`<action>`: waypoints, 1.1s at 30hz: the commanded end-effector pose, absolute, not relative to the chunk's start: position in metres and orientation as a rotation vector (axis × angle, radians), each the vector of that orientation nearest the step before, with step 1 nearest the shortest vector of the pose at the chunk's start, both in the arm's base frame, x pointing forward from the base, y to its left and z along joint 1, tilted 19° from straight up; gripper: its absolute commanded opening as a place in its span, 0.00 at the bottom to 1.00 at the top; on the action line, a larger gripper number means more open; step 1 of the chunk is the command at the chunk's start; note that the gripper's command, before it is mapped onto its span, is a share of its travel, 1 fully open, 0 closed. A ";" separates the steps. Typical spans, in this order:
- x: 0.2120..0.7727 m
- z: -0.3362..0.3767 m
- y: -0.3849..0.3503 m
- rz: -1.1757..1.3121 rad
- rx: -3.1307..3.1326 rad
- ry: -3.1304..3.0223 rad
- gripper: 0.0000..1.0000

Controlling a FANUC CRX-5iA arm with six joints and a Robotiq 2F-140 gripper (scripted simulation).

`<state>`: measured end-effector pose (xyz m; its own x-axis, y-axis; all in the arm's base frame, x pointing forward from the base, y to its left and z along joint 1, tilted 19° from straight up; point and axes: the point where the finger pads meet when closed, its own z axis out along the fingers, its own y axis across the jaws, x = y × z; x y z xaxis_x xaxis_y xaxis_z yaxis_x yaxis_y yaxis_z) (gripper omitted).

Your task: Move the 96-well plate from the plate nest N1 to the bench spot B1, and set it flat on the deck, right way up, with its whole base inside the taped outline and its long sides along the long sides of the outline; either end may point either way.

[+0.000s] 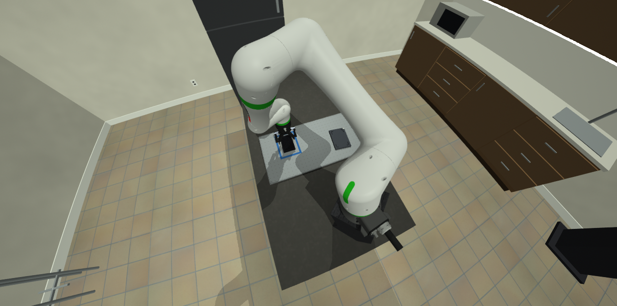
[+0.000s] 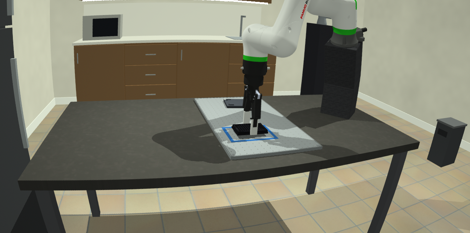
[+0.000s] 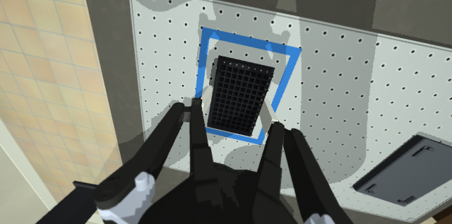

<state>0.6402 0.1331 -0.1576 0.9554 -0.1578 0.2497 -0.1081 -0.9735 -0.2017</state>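
We see the hand (image 3: pixel 236 111) clamped on the black 96-well plate (image 3: pixel 240 97), one pale finger pad (image 3: pixel 267 112) pressed against each long side. In the wrist view the plate sits wholly within the blue taped outline (image 3: pixel 247 42), its long sides running along the long sides of the tape, with the wells facing up. In the exterior view the plate (image 2: pixel 244 128) is level and very low over the perforated deck (image 2: pixel 295 139); we cannot tell whether its base is touching the deck or is just above it. The hand (image 2: pixel 251 129) points straight down from the white arm (image 2: pixel 279 31).

In the wrist view the plate nest (image 3: pixel 406 174), a dark grey tray with nothing in it, lies toward 4 o'clock from the plate, well apart from it on the same deck. From the top view the outline (image 1: pixel 288 149) lies toward 9 o'clock from the nest (image 1: pixel 339 138). The deck rests on a dark table (image 2: pixel 115 139), and the arm's base stands on a dark pedestal (image 2: pixel 340 80) near the table's far right corner.
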 end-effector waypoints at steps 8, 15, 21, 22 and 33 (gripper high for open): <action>0.640 -0.157 0.133 -0.396 -2.921 0.201 0.00; 0.641 -0.158 0.133 -0.396 -2.921 0.201 0.00; 0.641 -0.159 0.133 -0.396 -2.921 0.201 0.00; 0.641 -0.159 0.133 -0.396 -2.921 0.201 0.00; 0.641 -0.161 0.134 -0.396 -2.921 0.201 0.00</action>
